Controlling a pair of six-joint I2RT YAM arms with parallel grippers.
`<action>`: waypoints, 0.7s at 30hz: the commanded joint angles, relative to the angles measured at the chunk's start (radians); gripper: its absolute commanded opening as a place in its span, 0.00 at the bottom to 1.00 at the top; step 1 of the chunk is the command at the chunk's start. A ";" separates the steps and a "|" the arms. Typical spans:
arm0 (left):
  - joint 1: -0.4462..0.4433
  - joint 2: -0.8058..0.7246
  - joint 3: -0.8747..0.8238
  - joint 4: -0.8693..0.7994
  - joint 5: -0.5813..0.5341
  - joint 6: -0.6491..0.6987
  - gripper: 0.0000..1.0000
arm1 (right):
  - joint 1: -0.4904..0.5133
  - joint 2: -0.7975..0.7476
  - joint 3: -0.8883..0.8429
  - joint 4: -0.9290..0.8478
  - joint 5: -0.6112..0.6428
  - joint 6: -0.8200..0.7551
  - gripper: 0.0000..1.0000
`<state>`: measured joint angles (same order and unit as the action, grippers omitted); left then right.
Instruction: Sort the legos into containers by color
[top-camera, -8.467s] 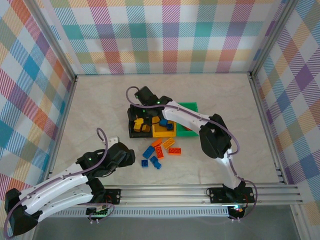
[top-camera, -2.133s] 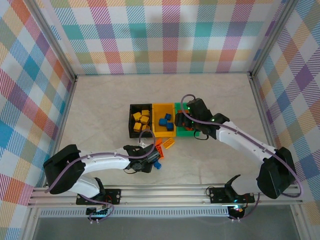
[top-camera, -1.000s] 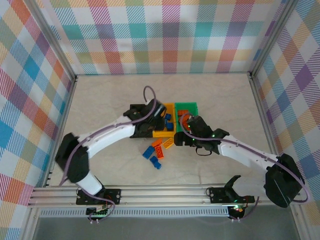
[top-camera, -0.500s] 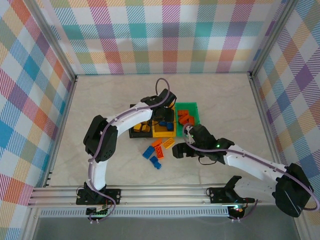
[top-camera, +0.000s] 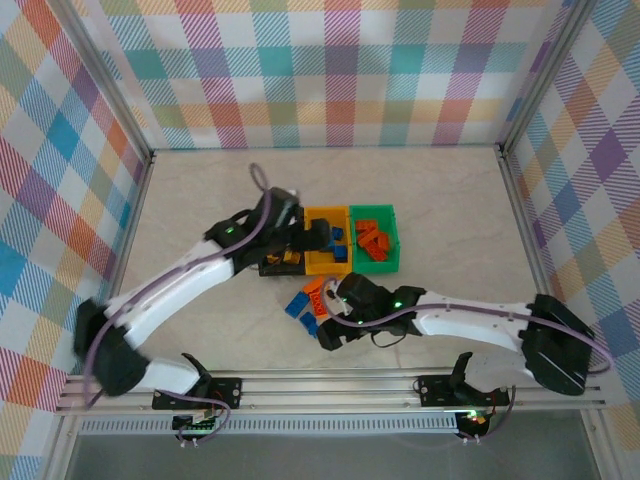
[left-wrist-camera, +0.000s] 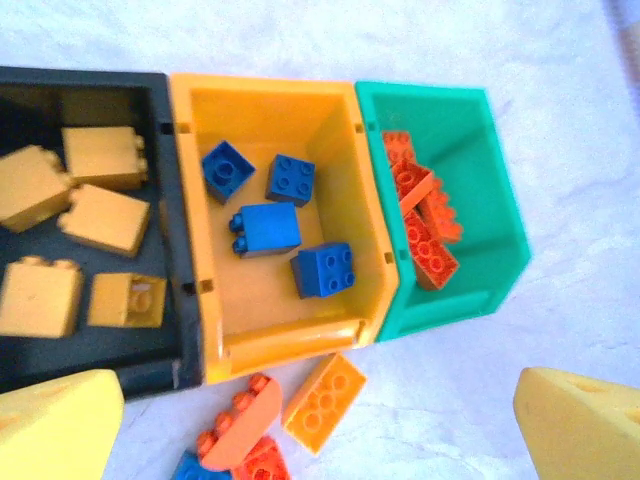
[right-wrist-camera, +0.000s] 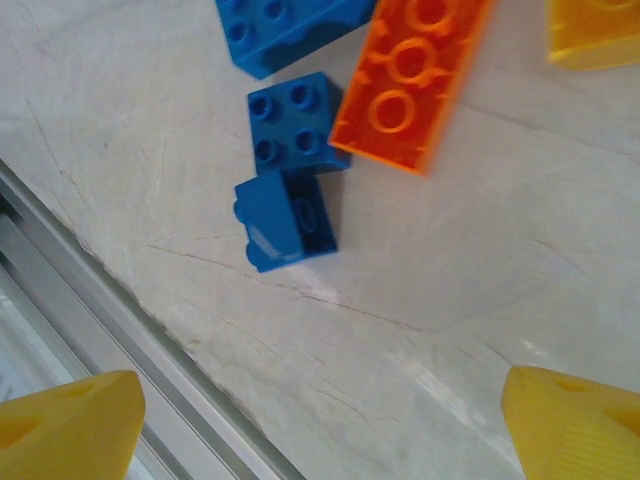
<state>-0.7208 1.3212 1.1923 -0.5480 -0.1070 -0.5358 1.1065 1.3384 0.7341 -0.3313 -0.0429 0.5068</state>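
Three bins stand side by side: the black bin (left-wrist-camera: 185, 300) holds several yellow legos (left-wrist-camera: 100, 215), the yellow bin (left-wrist-camera: 270, 345) several blue ones (left-wrist-camera: 268, 228), and the green bin (left-wrist-camera: 470, 290) several orange-red ones (left-wrist-camera: 425, 225). My left gripper (left-wrist-camera: 315, 425) hovers open over the yellow bin's left part, beyond a loose yellow brick (left-wrist-camera: 325, 400) and a rounded orange-red brick (left-wrist-camera: 235, 430). My right gripper (right-wrist-camera: 320, 420) is open above bare table, just short of two small blue bricks (right-wrist-camera: 288, 225) and an orange brick (right-wrist-camera: 410, 80). From above, the loose pile (top-camera: 312, 298) lies in front of the bins.
The metal rail (right-wrist-camera: 90, 320) along the table's near edge runs close to the right gripper. The left arm (top-camera: 190, 275) crosses over the black bin, and the right arm (top-camera: 460, 315) lies low across the table's front. Plaid walls surround the table.
The left gripper has moved in over the yellow bin from nearer the table's front. The right gripper has slid left and nearer, to the loose blue bricks.
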 joint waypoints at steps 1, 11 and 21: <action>-0.009 -0.169 -0.153 -0.074 -0.070 -0.056 1.00 | 0.048 0.078 0.067 0.030 0.044 -0.020 0.91; -0.009 -0.439 -0.348 -0.200 -0.068 -0.127 1.00 | 0.094 0.265 0.166 0.022 0.099 -0.030 0.67; -0.009 -0.481 -0.408 -0.213 -0.068 -0.143 1.00 | 0.098 0.341 0.216 0.007 0.143 -0.037 0.50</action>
<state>-0.7250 0.8692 0.7952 -0.7422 -0.1738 -0.6659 1.1976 1.6608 0.9325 -0.3138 0.0818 0.4786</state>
